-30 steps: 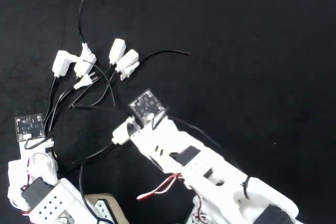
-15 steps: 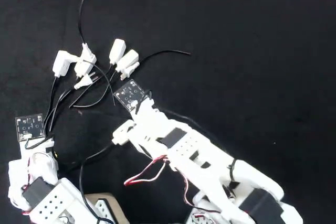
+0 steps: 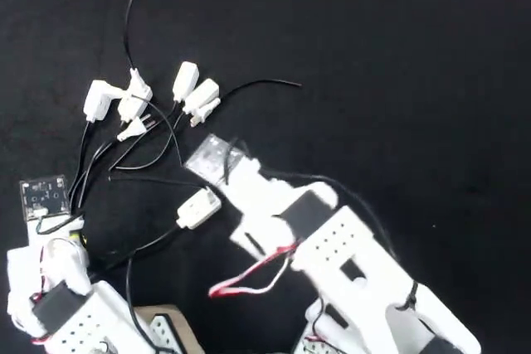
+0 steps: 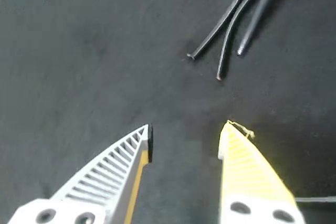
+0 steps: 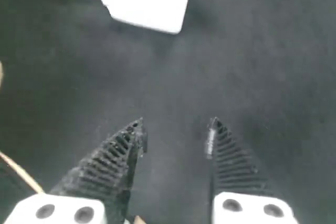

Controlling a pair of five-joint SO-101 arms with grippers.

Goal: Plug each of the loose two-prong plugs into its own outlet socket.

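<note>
White two-prong plugs on black cords [image 3: 184, 79] lie loose in cluster, none seen mated; task judged barely begun. One white rectangular outlet socket just ahead of right gripper [image 5: 176, 127], jaws parted, empty. Left gripper [image 4: 187, 129] likewise agape, holding nothing; black cord ends [image 4: 218, 51] ahead.

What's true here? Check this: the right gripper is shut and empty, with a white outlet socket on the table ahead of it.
One error: the right gripper is open, not shut; the right wrist view shows its fingers spread apart. The rest holds: it is empty, and the white outlet socket lies on the table ahead of it.
</note>
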